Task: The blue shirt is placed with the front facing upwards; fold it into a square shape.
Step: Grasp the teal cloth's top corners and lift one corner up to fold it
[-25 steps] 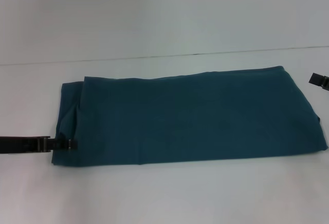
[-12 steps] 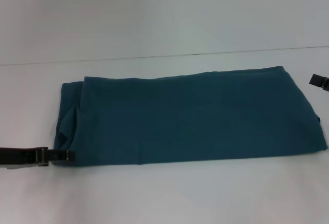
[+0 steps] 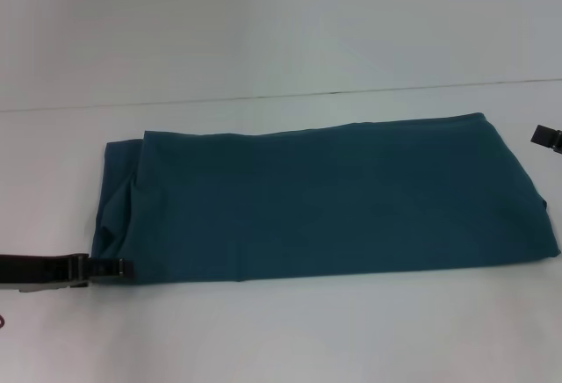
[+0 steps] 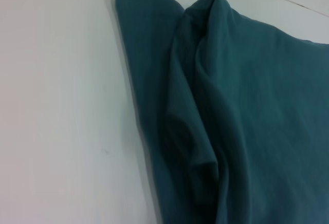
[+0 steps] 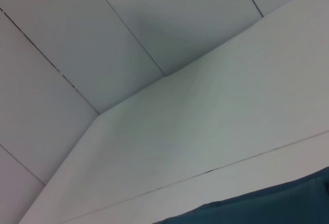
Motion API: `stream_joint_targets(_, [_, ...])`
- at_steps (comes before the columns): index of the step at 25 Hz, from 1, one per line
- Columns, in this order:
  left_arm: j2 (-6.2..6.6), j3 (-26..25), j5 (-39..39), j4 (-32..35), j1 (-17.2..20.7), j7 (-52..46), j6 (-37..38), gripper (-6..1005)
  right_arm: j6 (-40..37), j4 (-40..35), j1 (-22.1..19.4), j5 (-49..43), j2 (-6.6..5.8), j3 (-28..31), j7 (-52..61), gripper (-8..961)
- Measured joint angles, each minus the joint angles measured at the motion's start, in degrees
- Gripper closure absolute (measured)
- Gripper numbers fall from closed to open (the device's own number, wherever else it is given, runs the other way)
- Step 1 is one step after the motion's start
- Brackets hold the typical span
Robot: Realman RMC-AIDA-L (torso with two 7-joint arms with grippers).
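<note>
Step in hand: while the blue shirt (image 3: 325, 198) already lies as a long band across the middle of the table (image 3: 281, 330), plain side up, what remains by my reading is the crosswise fold that would make it a square
Shirt's place: it runs from near the table's left edge to its right edge, with a rumpled, doubled layer at the left end (image 4: 205, 121)
Left gripper: the left gripper (image 3: 114, 268) sits at the shirt's front left corner, low on the table, its tips touching the cloth edge; whether it has pinched the fabric I cannot tell
Right gripper: the right gripper (image 3: 546, 136) shows only as a dark tip at the table's right edge, just beside the shirt's far right corner; its state I cannot tell
Next move calls for: a sure hold on the left-end corners, taking all the layers, then a carry over toward the right end so the edges meet evenly
Hidden or unclear: lettering and neck label are out of sight; the right wrist view shows only a sliver of cloth; how many layers lie folded cannot be counted
</note>
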Motion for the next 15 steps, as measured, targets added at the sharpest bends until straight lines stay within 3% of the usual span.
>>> stream_joint_targets(15, [-0.34, 0.45, -0.39, -1.49, -2.87, 0.65, -0.35, 112, -0.04, 0.05, 0.0, 0.1, -0.21, 0.0, 0.0, 158])
